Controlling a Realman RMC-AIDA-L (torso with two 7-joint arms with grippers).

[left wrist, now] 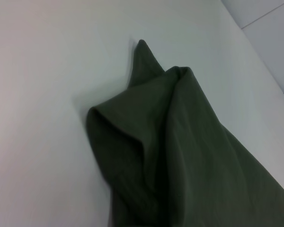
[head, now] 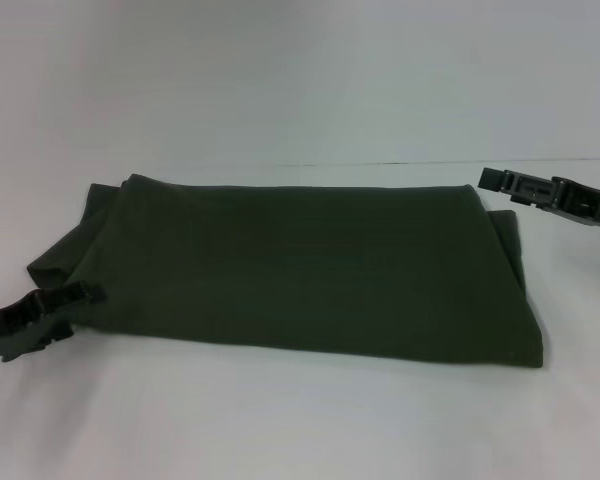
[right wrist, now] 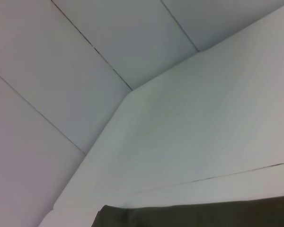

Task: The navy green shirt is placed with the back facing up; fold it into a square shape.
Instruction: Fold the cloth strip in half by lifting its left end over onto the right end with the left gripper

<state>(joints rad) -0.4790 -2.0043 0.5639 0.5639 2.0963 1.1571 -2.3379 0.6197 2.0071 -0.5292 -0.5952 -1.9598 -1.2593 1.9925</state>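
Navy green shirt lies folded on your bench; left pincer hovers at its near-left corner, right pincer hovers beside its far-right corner, grip unclear.

Bunched navy green shirt on table

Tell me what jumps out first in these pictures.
The dark green shirt lies folded into a wide rectangle across the middle of the white table. The left gripper sits at its bunched left end, while the right gripper hovers off its far right corner, touching nothing.
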